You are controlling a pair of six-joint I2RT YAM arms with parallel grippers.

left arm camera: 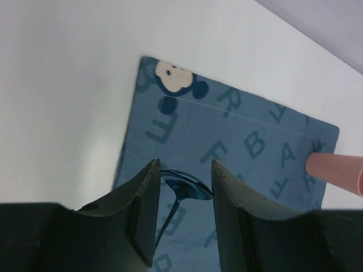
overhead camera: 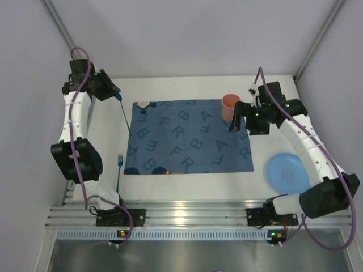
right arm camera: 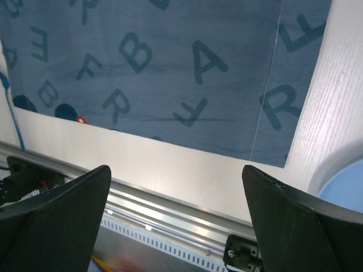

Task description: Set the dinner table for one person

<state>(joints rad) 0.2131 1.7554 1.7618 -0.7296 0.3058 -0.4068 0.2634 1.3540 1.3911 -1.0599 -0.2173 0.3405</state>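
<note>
**One spoon (left arm camera: 184, 191) gripped, the other jaws empty**

The left gripper (left arm camera: 184, 164) has its jaws about half closed, and the blue spoon's bowl fills the gap between them from one inner face to the other. The handle runs back from the bowl, slanting close along the left finger (left arm camera: 148, 187). From above, the handle slopes away from these jaws toward the near side, beside the left edge of the blue lettered mat (overhead camera: 187, 136). The spoon is clear of the surface.

The table (overhead camera: 187, 184), a plain white top, lies below both sets of jaws and carries the mat. In the left wrist view, bare table spreads to the left of the jaws. The mat's mouse-printed corner sits beyond the fingertips.

A pink cup (overhead camera: 231, 103) stands on the mat's far right corner, off to the right of the left jaws and just beside the right gripper (overhead camera: 237, 122) on its far side.

The right gripper's jaws are spread as wide as they go, with nothing between them. They hang over the right part of the mat. Its near edge and a strip of white table show in the gap. A blue plate (overhead camera: 288, 173) lies on the table to the right of these jaws, apart from the mat.

A second blue utensil (overhead camera: 119, 161), of a kind I cannot tell, lies on the table by the mat's near left corner, well nearward of the left jaws.
</note>
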